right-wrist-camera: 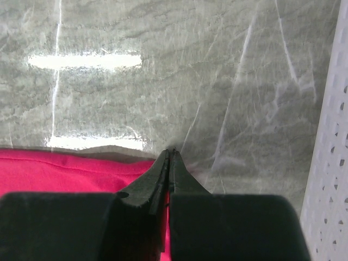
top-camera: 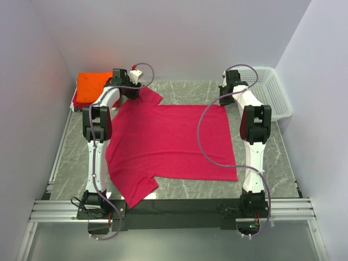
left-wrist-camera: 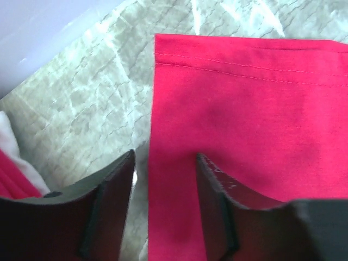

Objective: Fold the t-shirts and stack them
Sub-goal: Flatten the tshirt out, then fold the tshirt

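A crimson-pink t-shirt point(top-camera: 168, 144) lies spread flat across the middle of the table, one sleeve toward the near edge and one at the far left. My left gripper point(top-camera: 132, 91) is at that far-left sleeve. In the left wrist view it point(left-wrist-camera: 166, 163) is open and straddles the sleeve's side edge point(left-wrist-camera: 244, 119), one finger over bare table and the other over cloth. My right gripper point(top-camera: 224, 99) is at the shirt's far right corner. In the right wrist view it point(right-wrist-camera: 172, 153) is shut, with pink cloth point(right-wrist-camera: 54, 168) showing between the jaws. A folded orange t-shirt point(top-camera: 92, 82) lies at the far left, on top of something red.
A white mesh basket point(top-camera: 270, 92) stands at the far right against the wall, and its perforated side point(right-wrist-camera: 329, 179) shows close to my right gripper. The marbled grey tabletop point(top-camera: 179, 92) is walled on three sides. A black strip and a metal rail run along the near edge.
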`<state>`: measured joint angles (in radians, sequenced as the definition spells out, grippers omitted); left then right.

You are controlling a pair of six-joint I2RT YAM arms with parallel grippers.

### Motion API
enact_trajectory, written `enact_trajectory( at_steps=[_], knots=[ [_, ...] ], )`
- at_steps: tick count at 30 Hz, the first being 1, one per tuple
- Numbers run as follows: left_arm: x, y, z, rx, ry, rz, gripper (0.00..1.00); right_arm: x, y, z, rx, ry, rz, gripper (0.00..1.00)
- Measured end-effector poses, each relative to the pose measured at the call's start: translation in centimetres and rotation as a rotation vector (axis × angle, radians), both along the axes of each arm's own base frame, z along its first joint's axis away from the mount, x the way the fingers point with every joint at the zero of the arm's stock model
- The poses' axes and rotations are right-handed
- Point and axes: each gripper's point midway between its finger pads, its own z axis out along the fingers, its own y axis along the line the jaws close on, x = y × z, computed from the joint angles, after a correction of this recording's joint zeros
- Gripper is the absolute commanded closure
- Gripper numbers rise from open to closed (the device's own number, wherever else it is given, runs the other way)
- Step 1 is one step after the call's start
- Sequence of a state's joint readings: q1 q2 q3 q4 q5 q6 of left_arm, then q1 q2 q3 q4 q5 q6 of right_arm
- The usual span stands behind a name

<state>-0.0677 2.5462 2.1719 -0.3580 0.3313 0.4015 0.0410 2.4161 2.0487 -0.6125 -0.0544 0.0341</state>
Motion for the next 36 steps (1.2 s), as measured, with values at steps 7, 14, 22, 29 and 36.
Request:
enact_trajectory(
  at_steps=[7,14,22,29,36],
  knots=[
    [-0.2,-1.0,-0.2,0.010,0.007,-0.028,0.79,0.0,0.2,0.0,0.010,0.001,0.004,1.00],
    [-0.2,-1.6,-0.2,0.020,0.001,-0.047,1.00,0.0,0.4,0.3,0.018,-0.003,0.021,1.00],
    [-1.5,-0.6,2.0,-0.004,-0.008,-0.050,1.00,0.3,0.3,5.7,0.006,-0.099,0.053,1.00],
    [-1.9,0.6,9.8,-0.031,-0.136,-0.070,1.00,0.7,0.2,9.4,0.018,-0.179,0.073,1.00],
    [-3.5,0.8,11.9,-0.053,-0.168,-0.112,1.00,0.2,0.3,8.6,0.030,-0.159,0.102,1.00]
  ],
)
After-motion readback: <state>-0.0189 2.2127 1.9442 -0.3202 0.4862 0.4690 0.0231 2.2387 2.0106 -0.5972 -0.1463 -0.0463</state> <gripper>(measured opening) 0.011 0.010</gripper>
